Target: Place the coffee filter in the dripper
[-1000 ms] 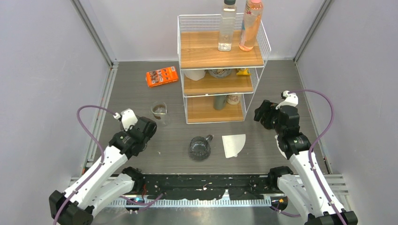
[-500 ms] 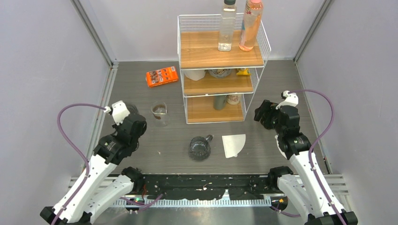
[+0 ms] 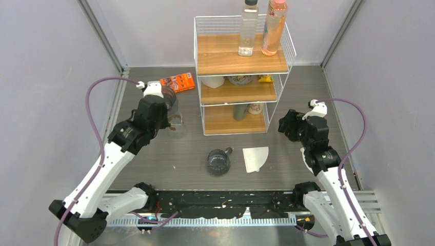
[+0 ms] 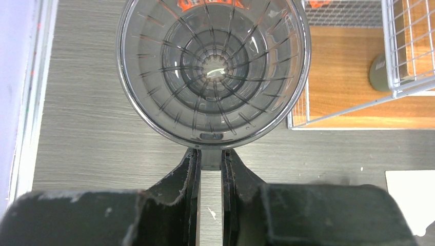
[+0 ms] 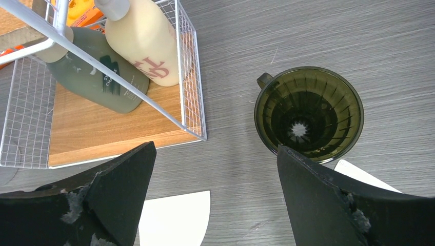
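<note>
While left claw [image 4: 210, 159] is pinching the clear dripper [image 4: 213, 66] by its tab, right claw [image 5: 215, 149] is hanging released near the coffee filter [image 5: 177, 210].

Probably a robotics lab booth: bare panel walls [image 3: 46, 61], aluminium framing [image 3: 103, 36].

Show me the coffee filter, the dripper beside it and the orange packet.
coffee filter [image 3: 255, 158], top view, middle of the paper.
dripper [image 3: 218, 162], top view, its ribbed bowl.
orange packet [image 3: 182, 82], top view, its top face.
</note>
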